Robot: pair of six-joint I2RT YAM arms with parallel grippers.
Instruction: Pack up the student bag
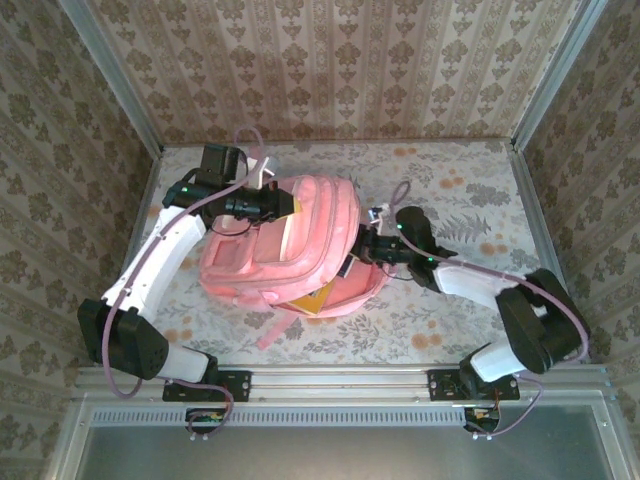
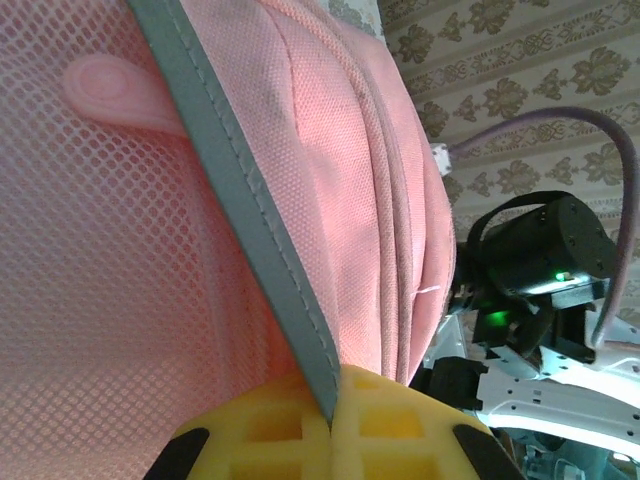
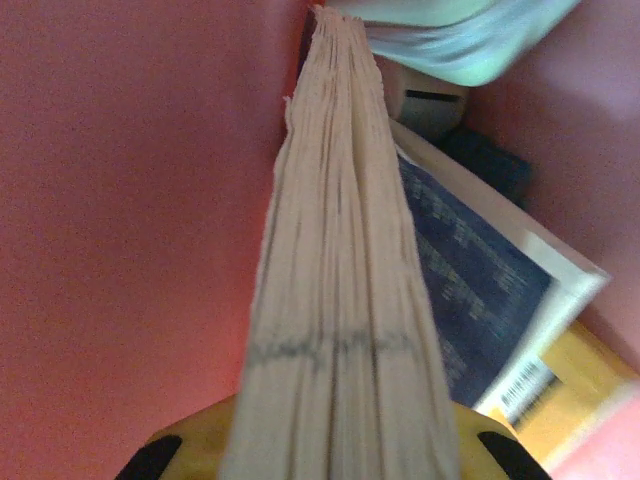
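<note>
**Left arm** (image 1: 160,262) and **right arm** (image 1: 470,282): white shell links between bulky black joint housings (image 1: 125,342), each standing on a black base plate (image 1: 235,380). Green indicator lights (image 1: 185,188) glow on the black wrist modules. A lilac cable (image 2: 540,113) loops along each arm. **Left gripper** (image 2: 333,432) and **right gripper** (image 3: 340,445): yellow fingers flanked by black mounts, with square recesses visible on the left one.

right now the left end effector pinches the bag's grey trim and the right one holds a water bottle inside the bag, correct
Not a water bottle: in the right wrist view the right end effector holds a thick book inside the student bag. The left end effector does pinch the grey trim.
</note>
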